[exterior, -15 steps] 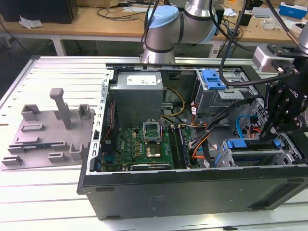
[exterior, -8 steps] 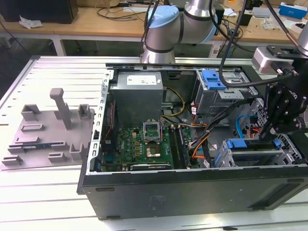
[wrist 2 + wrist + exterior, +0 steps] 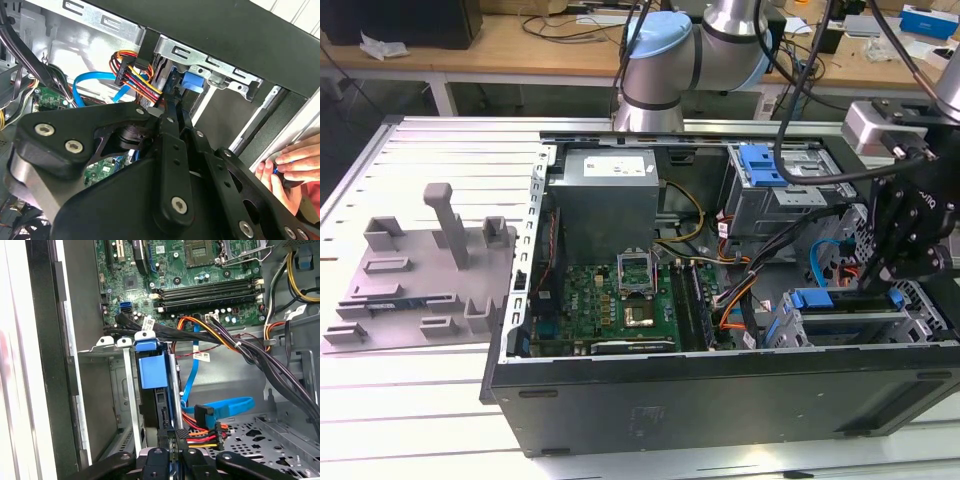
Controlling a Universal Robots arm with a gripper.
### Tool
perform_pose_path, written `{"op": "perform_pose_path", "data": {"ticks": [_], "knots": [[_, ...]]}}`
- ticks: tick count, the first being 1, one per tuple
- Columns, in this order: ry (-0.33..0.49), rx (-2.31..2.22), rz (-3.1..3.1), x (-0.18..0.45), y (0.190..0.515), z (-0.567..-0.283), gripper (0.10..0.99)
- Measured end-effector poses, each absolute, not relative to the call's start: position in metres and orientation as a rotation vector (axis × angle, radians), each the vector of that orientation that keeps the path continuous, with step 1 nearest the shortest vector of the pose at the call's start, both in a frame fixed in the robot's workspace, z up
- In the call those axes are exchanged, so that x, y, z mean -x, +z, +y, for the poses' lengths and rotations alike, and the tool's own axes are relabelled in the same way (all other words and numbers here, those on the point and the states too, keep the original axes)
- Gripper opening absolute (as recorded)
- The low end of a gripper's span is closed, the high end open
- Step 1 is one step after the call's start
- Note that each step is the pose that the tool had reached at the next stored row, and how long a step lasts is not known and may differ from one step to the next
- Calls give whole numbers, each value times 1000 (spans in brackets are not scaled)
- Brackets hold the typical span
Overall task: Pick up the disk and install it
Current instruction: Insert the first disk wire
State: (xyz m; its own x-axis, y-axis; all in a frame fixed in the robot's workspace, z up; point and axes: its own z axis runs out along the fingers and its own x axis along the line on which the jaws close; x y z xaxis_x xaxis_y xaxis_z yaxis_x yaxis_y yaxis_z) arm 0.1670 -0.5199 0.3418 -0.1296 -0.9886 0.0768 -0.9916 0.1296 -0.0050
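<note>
Right now: tool (image 3: 880,285) low inside open computer case (image 3: 720,385), at drive cage (image 3: 840,325) in the case's front corner. Disk (image 3: 167,440) pinched by thin edge between fingertips (image 3: 155,457), tool closed on it. Disk extends from fingertips, long axis in line with approach, blue bracket (image 3: 151,371) at far end. Disk stands on edge, partly down in cage slot, beside motherboard (image 3: 620,300). Person's hands are beyond case's outer wall, holding a small object.
</note>
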Motion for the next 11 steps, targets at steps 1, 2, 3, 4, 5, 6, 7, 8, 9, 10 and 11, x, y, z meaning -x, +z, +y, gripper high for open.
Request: {"op": "perform_pose_path", "data": {"ticks": [1,2,3,4,5,6,7,8,9,10,11], "knots": [[84,-2036,-2319,-167,341,-520,169],[84,-2036,-2320,-167,341,-520,169],[84,-2036,-2319,-167,341,-520,169],[84,-2036,-2319,-167,341,-520,169],[84,-2036,-2319,-167,340,-520,169],[84,-2036,-2320,-167,340,-520,169],[83,-2036,-2320,-167,339,-520,169],[84,-2036,-2319,-167,339,-520,169],[84,-2036,-2319,-167,338,-521,169],[84,-2036,-2319,-167,337,-522,169],[84,-2036,-2319,-167,337,-523,169]]}}
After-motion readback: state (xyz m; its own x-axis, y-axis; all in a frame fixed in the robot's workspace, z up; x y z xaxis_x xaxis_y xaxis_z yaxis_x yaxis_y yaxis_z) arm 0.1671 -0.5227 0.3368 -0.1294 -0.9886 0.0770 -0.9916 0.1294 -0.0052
